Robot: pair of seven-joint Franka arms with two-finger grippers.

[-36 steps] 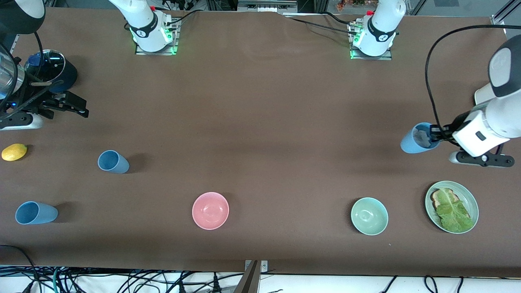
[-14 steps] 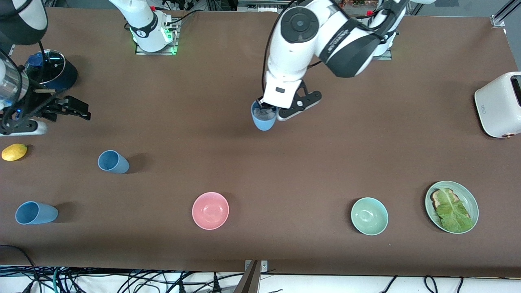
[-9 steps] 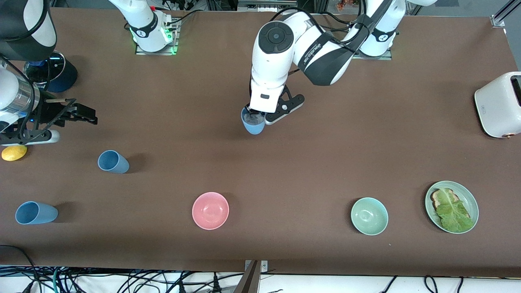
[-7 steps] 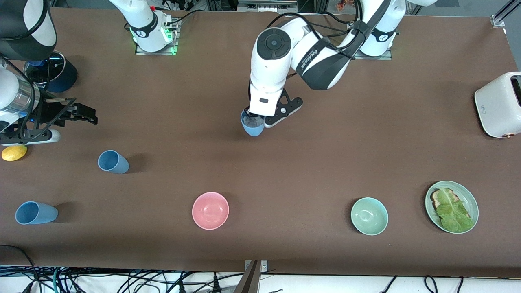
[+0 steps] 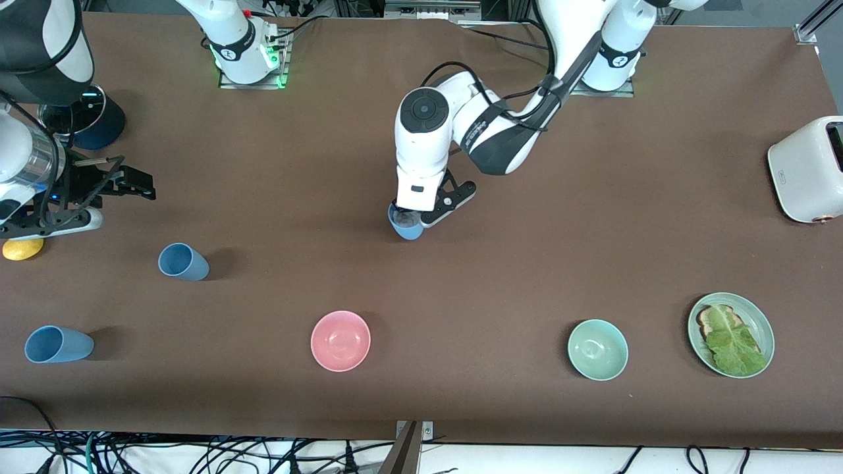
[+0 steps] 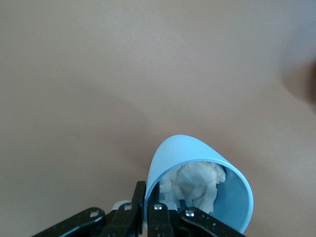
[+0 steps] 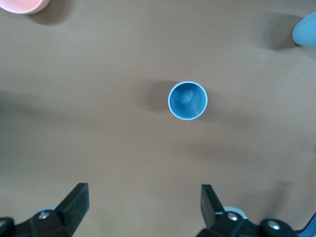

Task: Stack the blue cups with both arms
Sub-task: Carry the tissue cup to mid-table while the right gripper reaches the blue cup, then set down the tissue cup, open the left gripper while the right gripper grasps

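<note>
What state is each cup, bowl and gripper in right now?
Left gripper: shut on held cup, paper inside.
Right gripper: open, empty.
Middle cup: upright, empty.
Corner cup: standing, untouched.
Pink bowl: upright, empty.
Mint bowl: upright, empty.

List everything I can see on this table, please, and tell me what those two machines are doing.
blue cups: three, light blue; one with crumpled white paper inside, held at mid-table; two standing toward the right arm's end
pink bowl: one, near the front edge
mint-green bowl: one, near the front edge
plate: one, green, with toast and lettuce, beside the mint-green bowl
lemon: one, yellow, at the right arm's end
toaster: one, white, at the left arm's end
dark round container: one, near the right arm
left pincer: shut on the held cup's rim
right pincer: open, over a standing cup
</note>
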